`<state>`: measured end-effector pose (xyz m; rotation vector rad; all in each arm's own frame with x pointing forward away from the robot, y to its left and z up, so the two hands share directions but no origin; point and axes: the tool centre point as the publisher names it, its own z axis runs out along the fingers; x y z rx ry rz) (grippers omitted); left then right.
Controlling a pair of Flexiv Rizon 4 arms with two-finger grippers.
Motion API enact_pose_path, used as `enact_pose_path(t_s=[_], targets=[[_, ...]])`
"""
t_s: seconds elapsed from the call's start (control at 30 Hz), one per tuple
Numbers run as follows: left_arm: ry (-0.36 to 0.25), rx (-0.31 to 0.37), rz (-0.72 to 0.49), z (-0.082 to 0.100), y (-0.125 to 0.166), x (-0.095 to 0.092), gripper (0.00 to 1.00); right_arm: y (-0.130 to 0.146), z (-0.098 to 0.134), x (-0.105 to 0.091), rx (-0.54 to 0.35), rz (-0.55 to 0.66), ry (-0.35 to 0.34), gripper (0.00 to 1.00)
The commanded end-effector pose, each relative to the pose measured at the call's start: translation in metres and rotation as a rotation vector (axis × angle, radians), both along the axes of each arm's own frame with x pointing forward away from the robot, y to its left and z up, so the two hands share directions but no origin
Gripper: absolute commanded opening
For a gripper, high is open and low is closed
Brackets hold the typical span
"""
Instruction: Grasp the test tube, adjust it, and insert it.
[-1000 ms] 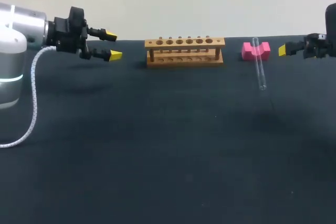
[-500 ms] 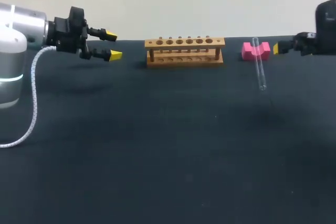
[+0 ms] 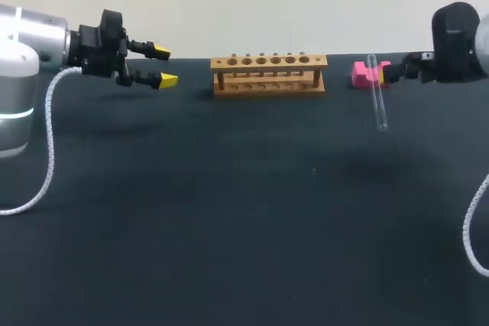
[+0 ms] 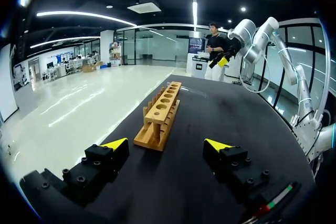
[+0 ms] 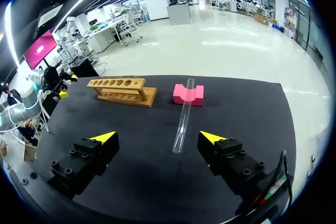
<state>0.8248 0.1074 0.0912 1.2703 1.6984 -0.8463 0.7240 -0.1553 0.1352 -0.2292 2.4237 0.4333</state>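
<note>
Currently no step is complete. Our left gripper (image 3: 163, 66) hovers far left, jaws apart. The wooden rack (image 3: 269, 74), with its row of round holes, stands empty. Right of it, the clear, slender test tube (image 3: 377, 101) lies ungrasped, its far end propped on a pink notched block (image 3: 361, 75). Our right gripper (image 5: 157, 139) faces it, jaws apart. Grasping, adjusting and inserting remain.

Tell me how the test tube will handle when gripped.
The test tube looks like clear, thin glass: probably light, slick and fragile. Being round, it may roll if nudged off the pink block whose notch cradles one end.
</note>
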Motion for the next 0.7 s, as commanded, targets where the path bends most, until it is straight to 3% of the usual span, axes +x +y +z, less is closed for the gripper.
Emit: enact_pose_path(t_s=[0.03, 0.47, 0.7], targets=[[-0.005, -0.002, 0.002, -0.001, 0.000, -0.001, 1.00, 0.002, -0.006, 0.001, 0.025, -0.029, -0.098, 1.00], [-0.005, -0.002, 0.002, -0.001, 0.000, -0.001, 1.00, 0.002, -0.006, 0.001, 0.025, -0.029, -0.098, 1.00], [-0.005, -0.002, 0.002, -0.001, 0.000, -0.001, 1.00, 0.006, -0.022, 0.011, -0.002, -0.098, -0.213, 1.00]])
